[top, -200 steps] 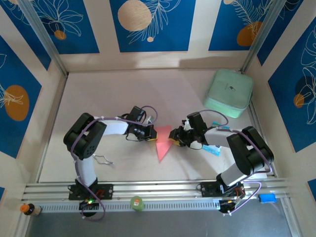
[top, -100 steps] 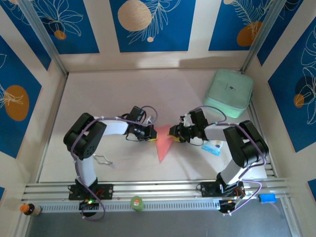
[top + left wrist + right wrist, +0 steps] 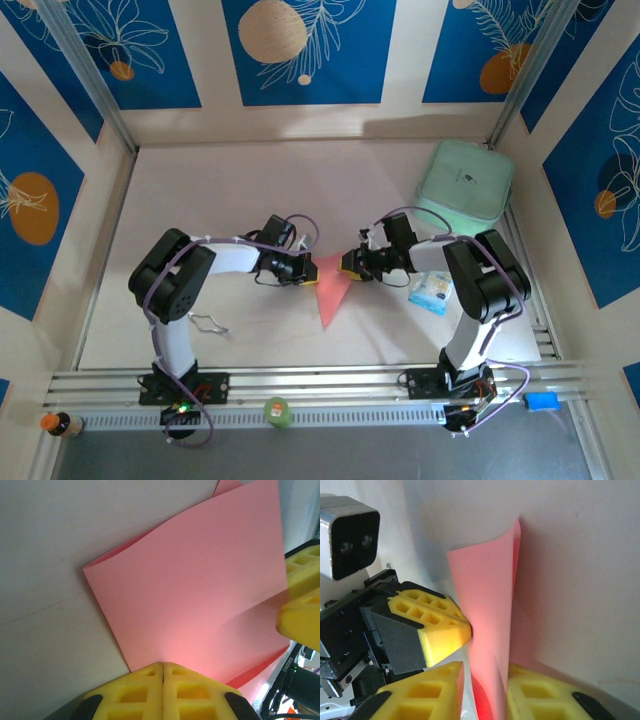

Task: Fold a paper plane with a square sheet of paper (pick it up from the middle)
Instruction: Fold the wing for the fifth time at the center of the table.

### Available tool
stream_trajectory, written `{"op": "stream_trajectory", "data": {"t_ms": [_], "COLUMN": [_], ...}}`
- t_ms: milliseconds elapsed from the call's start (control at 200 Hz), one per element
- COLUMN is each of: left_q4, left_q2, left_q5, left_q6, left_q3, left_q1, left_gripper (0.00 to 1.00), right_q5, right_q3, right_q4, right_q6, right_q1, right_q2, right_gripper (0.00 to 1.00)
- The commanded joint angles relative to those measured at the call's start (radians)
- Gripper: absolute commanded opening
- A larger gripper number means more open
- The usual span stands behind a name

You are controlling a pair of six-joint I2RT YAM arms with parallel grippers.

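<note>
Mid-bench [image 3: 220, 200] the pink-red sheet of thin paper [image 3: 330, 295] lies part-folded, tapering to a point toward the arms, one flap standing up between the two arms. The left gripper [image 3: 162, 666] is fully closed, pinching the sheet's edge. The right gripper [image 3: 484, 672] sits astride the raised flap, its jaws narrowly apart and not clearly biting. This looks like a mid-fold crease. Next, I'd expect the right gripper to nip the flap and lay it over flat while the left anchors.

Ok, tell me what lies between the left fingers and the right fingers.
Just the folded pink-red paper: in the top view it spans the gap from the left fingers to the right fingers.
</note>
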Motion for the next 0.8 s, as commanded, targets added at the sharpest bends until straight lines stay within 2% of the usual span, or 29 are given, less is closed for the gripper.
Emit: {"op": "stream_trajectory", "data": {"t_ms": [0, 175, 295, 400, 605, 795], "left_q4": [-0.021, -0.024, -0.051, -0.073, -0.084, -0.119], "left_q2": [0.009, -0.031, -0.099, -0.159, -0.278, -0.383], "left_q5": [0.01, 0.003, -0.041, -0.085, -0.178, -0.317], "left_q6": [0.003, -0.012, -0.012, -0.005, 0.023, 0.111], "left_q3": [-0.014, -0.012, -0.002, -0.002, -0.05, -0.098], "left_q1": [-0.01, -0.01, -0.01, -0.01, -0.019, -0.098], "left_gripper": [0.04, 0.11, 0.24, 0.32, 0.33, 0.33], "right_q5": [-0.039, -0.032, -0.001, 0.062, 0.201, 0.359], "right_q3": [0.025, 0.028, 0.006, -0.013, -0.076, -0.134], "right_q4": [-0.046, -0.05, -0.032, -0.032, 0.046, 0.078], "right_q6": [-0.044, -0.035, 0.021, 0.132, 0.376, 0.557], "right_q1": [-0.006, -0.005, 0.003, 0.012, 0.068, 0.137], "right_q2": [0.019, 0.026, -0.004, -0.037, -0.104, -0.173], "right_gripper": [0.18, 0.06, 0.04, 0.04, 0.02, 0.03]}}
